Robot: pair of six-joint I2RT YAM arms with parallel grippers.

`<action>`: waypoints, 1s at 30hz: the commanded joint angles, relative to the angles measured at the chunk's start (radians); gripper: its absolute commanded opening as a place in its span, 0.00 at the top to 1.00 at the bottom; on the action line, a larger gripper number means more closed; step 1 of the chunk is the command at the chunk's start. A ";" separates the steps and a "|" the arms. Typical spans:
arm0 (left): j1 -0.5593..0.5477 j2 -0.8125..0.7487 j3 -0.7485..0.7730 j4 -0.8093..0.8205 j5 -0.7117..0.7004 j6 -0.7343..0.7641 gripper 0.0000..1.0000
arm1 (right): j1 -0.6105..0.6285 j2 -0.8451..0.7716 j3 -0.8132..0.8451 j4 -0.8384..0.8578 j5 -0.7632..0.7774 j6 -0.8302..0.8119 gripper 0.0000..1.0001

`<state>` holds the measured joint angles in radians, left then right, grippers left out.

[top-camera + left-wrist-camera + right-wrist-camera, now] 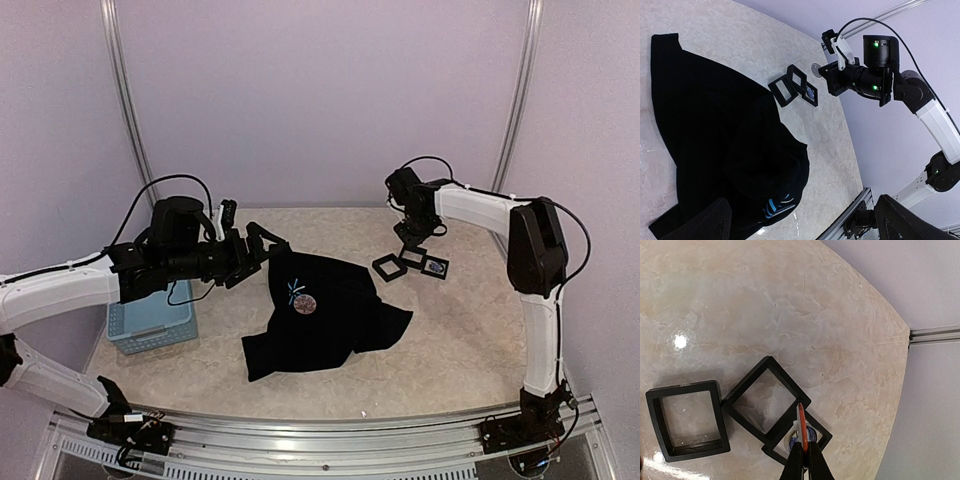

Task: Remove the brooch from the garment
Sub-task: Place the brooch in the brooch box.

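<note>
The black garment [325, 315] lies crumpled on the table's middle, with a small blue mark [294, 290] near its neck. A round pinkish brooch [307, 303] sits on it beside the mark. The garment also fills the left wrist view [715, 140], where the brooch is hidden. My left gripper [265, 245] hovers at the garment's upper left edge, wide open and empty [802, 207]. My right gripper [412, 235] is at the back right, shut on a thin orange-rimmed disc [802, 425] seen edge-on above the black frames.
Three black square frames [412, 260] lie together at the back right. One of them [821, 435] holds a blue-and-white round piece. A light-blue basket [150, 322] stands at the left, under my left arm. The table's rail runs along the near edge.
</note>
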<state>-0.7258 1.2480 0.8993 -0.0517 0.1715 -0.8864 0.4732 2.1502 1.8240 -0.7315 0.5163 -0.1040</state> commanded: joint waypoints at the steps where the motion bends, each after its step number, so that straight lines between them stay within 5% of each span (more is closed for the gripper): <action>1: -0.001 0.018 -0.019 0.025 0.025 -0.003 0.01 | -0.018 0.062 0.033 -0.006 0.006 0.010 1.00; 27: -0.007 0.043 -0.013 0.038 0.056 0.017 0.01 | -0.042 0.182 0.108 -0.008 -0.050 0.013 1.00; 30: -0.007 0.029 -0.019 0.035 0.059 0.027 0.01 | -0.042 0.161 0.109 -0.012 -0.074 0.013 0.84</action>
<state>-0.7300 1.2808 0.8936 -0.0299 0.2104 -0.8860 0.4381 2.3085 1.9068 -0.7296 0.4839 -0.1047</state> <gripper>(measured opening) 0.988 0.073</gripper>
